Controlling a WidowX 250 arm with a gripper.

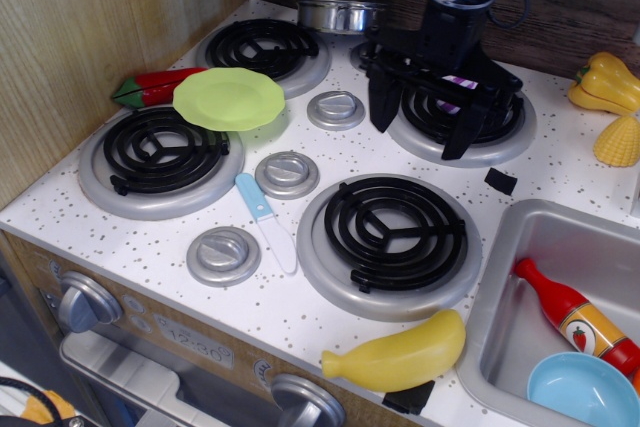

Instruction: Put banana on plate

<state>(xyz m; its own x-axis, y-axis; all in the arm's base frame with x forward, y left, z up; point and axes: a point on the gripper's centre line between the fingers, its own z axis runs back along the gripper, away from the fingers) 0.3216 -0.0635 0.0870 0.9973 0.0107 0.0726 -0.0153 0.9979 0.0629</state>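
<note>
The yellow toy banana (403,356) lies at the front edge of the stovetop, just left of the sink, stem end pointing left. The light-green plate (229,98) rests at the left, between the two left burners. My black gripper (422,132) hangs open over the back right burner, far from both banana and plate, its two fingers spread wide and holding nothing. It hides most of a purple and white vegetable (455,82) behind it.
A blue-handled toy knife (267,209) lies mid-stove. A red pepper (150,86) sits behind the plate. A yellow bell pepper (606,82) and corn cob (618,140) are at the right. The sink (520,237) holds a red bottle (575,316) and blue bowl (584,389). A metal pot (338,14) stands at the back.
</note>
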